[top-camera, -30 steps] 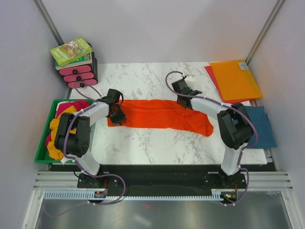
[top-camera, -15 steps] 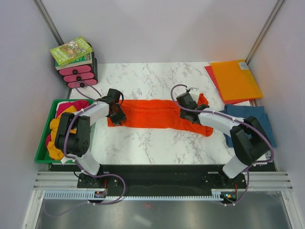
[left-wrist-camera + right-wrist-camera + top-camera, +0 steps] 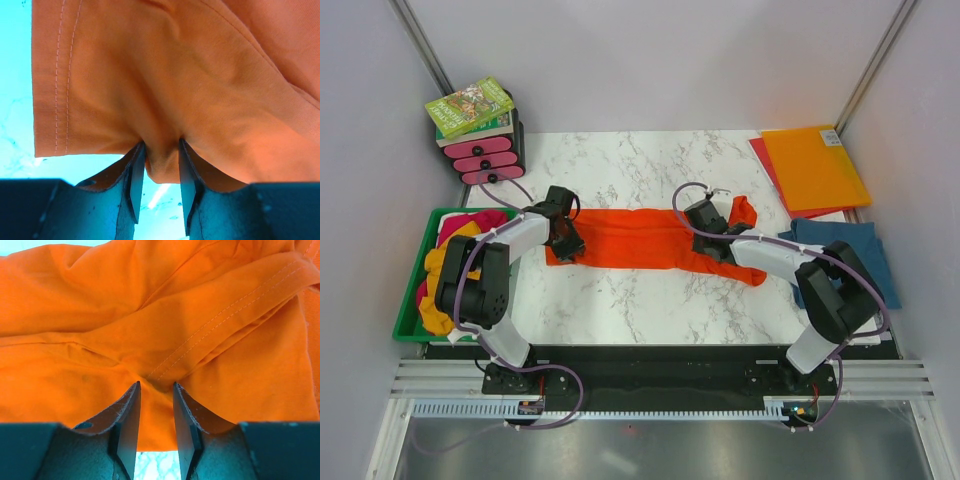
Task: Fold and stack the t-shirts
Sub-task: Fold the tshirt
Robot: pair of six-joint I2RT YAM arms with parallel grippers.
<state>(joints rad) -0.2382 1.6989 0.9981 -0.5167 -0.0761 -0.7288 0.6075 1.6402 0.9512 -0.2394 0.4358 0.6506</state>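
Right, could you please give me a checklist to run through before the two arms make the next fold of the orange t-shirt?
1. Left gripper holds the bright orange cotton t-shirt: ok, fabric beside the stitched left hem is pinched between its jaws.
2. Right gripper holds the shirt: not ok, a seamed fold is not yet pinched between its jaws.
3. Shirt lies smooth: not ok, its right end is bunched and creased.
4. Bare white marble table in front of the shirt to fold onto: ok.
5. Teal-blue cotton t-shirt lies apart from the orange one: cannot tell, the right arm covers the gap.
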